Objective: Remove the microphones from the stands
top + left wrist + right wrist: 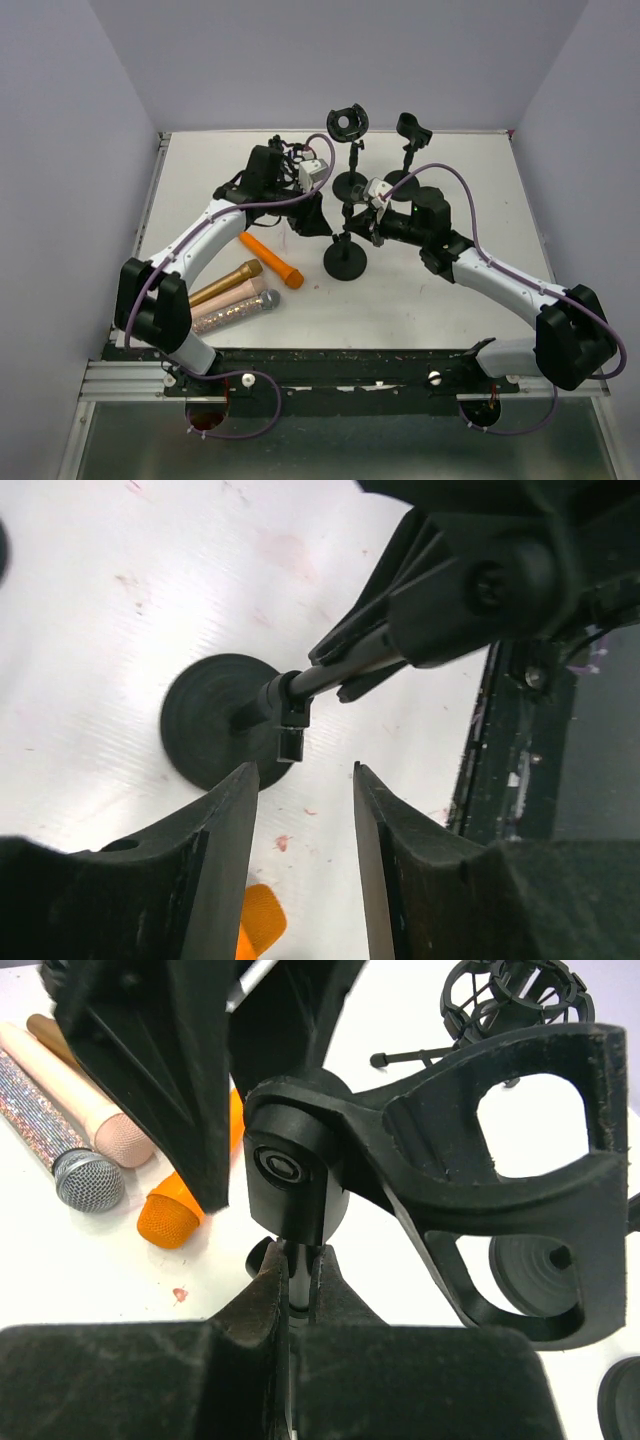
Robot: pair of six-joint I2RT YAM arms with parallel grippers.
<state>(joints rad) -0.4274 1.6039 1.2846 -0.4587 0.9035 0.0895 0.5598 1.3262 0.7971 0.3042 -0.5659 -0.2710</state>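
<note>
Right gripper [299, 1282] tight around stand [296, 1185] stem

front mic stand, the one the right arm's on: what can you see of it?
The front stand is black and looks plastic. Its round disc base rests on the white table. A thin metallic rod rises from a central collar to a pivot joint carrying a U-shaped clip, which is empty. The right gripper is shut on the rod just below the pivot. The orange microphone lies apart from it.
</note>
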